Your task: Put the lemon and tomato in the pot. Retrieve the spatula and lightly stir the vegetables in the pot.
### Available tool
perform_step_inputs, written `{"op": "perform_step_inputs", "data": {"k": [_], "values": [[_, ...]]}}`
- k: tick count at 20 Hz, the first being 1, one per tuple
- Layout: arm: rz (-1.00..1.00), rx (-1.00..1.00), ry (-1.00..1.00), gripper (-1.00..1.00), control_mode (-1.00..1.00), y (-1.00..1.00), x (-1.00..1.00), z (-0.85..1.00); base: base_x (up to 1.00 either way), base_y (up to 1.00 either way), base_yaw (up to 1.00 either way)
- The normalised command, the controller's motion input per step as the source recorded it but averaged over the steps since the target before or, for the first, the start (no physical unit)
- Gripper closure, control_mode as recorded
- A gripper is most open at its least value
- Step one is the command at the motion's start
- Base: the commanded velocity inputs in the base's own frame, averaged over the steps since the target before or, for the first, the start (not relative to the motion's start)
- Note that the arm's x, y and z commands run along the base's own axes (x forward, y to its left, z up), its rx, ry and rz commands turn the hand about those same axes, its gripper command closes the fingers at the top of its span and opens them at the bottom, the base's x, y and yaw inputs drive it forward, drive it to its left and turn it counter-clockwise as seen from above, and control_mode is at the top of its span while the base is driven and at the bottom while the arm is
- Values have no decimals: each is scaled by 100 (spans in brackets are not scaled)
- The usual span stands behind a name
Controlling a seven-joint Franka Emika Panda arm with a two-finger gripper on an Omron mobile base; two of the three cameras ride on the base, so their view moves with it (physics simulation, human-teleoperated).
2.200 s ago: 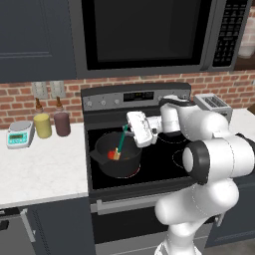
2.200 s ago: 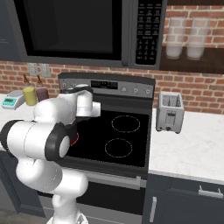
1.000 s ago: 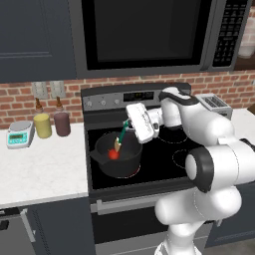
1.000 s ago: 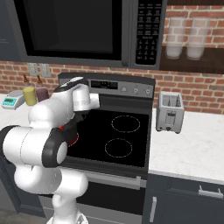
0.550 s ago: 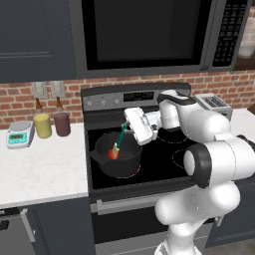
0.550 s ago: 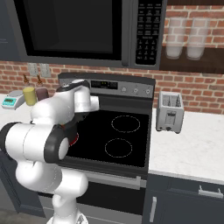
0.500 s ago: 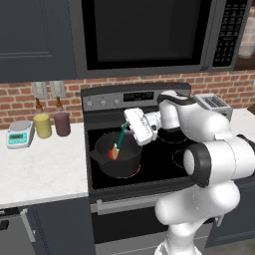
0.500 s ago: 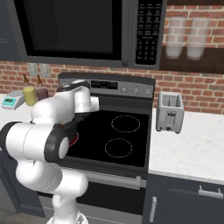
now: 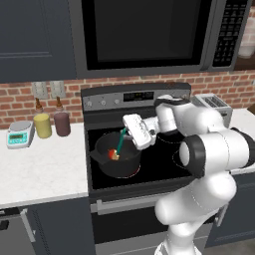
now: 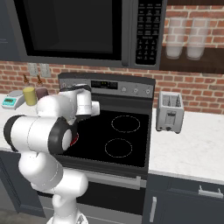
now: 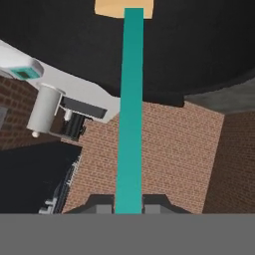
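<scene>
While gripper clamps spatula, left base view reveals tomato.

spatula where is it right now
In the left base view the spatula is held in the gripper, slanting down into the pot on the stove's front left, blade beside the tomato.

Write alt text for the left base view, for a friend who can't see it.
A white robot arm's gripper holds a teal-handled spatula, its blade down inside a dark pot on a black stove, beside a red tomato.
</scene>
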Motion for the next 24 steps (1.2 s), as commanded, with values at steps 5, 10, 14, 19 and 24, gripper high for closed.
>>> {"op": "perform_step_inputs", "data": {"k": [5,10,14,19,24], "values": [[2,0,0,100,-100,0,30,-19,0,0,0],[0,-3,-8,100,-100,0,18,0,0,0,0],[0,-18,-11,100,-100,-4,0,0,0,0,0],[0,-21,-19,100,-100,-1,0,11,0,0,0],[0,-12,-19,100,-100,0,0,19,0,0,0]]}}
